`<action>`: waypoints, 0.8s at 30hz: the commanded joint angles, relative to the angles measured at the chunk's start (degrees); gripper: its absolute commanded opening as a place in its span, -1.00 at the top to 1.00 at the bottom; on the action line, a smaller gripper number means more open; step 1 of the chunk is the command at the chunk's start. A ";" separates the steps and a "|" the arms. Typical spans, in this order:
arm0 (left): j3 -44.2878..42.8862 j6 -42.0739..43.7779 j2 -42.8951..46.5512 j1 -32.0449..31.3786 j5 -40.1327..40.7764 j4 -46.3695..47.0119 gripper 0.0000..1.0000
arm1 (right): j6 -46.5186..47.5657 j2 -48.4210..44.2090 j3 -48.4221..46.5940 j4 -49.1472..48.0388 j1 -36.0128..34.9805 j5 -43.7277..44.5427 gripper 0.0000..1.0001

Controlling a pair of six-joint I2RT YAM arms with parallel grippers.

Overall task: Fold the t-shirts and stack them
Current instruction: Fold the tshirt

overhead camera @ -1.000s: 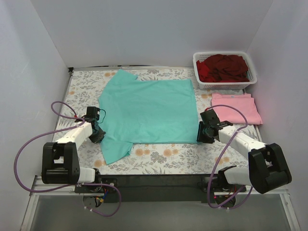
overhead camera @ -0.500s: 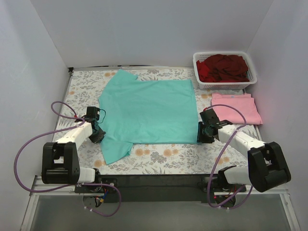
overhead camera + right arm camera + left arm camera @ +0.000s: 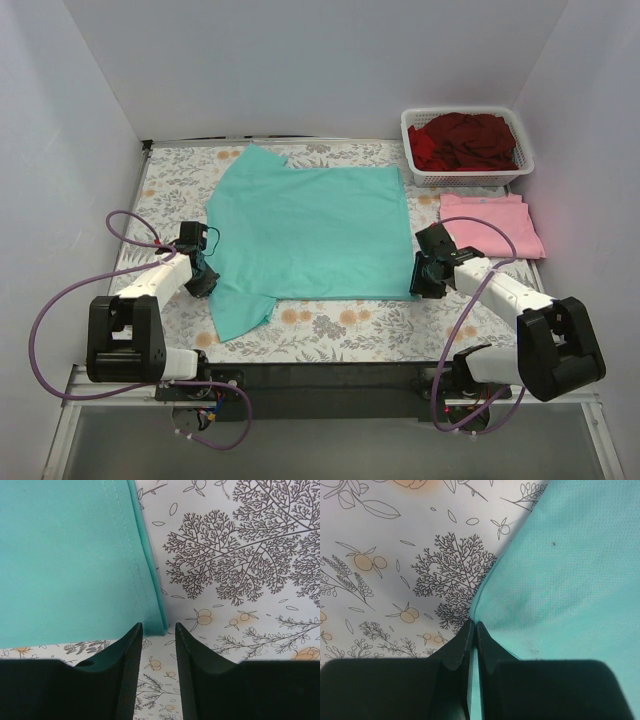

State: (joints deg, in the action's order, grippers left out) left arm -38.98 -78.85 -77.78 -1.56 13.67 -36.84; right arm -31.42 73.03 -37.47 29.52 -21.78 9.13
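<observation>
A teal-green t-shirt (image 3: 310,230) lies spread flat on the floral table cover, one sleeve trailing toward the front left. My left gripper (image 3: 205,281) sits at the shirt's left edge. In the left wrist view it (image 3: 474,626) is shut on the teal edge (image 3: 560,580), with teal cloth showing between the jaws. My right gripper (image 3: 419,279) is at the shirt's front right corner. In the right wrist view it (image 3: 159,628) is open a little, with the hem corner (image 3: 156,622) just ahead between the fingertips. A folded light pink t-shirt (image 3: 490,224) lies at the right. Dark red t-shirts (image 3: 464,140) fill the basket.
The white lattice basket (image 3: 414,152) stands at the back right corner, just behind the pink shirt. White walls close in the table on the left, back and right. Purple cables (image 3: 70,290) loop beside the left arm base.
The right arm has shifted very slightly at the shirt's corner. The left arm and the shirts have not visibly moved.
</observation>
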 commanded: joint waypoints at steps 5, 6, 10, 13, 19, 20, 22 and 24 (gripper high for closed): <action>1.10 -0.08 0.96 0.16 -1.89 1.95 1.00 | -4.61 0.18 0.12 1.16 -0.02 0.19 0.22; 1.10 -0.08 0.96 0.16 -1.81 1.95 1.00 | -4.70 0.44 0.82 1.16 -0.02 0.19 0.22; 1.19 -0.08 1.05 0.16 -1.81 1.95 1.00 | -4.88 1.76 1.44 0.81 -0.02 -0.16 0.25; 1.28 -0.08 1.05 0.16 -1.81 1.95 1.00 | -4.79 2.46 1.61 0.63 -0.02 -0.07 0.35; -0.13 -0.87 1.05 0.24 -1.80 -0.16 1.00 | -4.27 2.38 1.70 1.15 0.33 0.37 0.83; -1.09 -1.48 1.40 0.16 -2.24 -0.68 1.00 | -4.00 2.11 1.09 1.50 0.42 0.45 0.96; -1.88 -2.27 3.15 0.16 -2.94 -2.35 1.00 | -2.17 1.67 0.21 3.52 0.42 1.33 0.97; -3.38 -2.97 4.47 0.16 -4.52 -3.76 1.00 | -0.58 0.71 -1.46 5.28 0.60 1.86 0.97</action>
State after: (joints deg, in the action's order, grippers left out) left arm -39.29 -80.05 -76.88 -1.56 11.51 -37.78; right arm -34.81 74.52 -36.88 30.17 -21.63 8.91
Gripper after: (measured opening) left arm 0.018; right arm 0.023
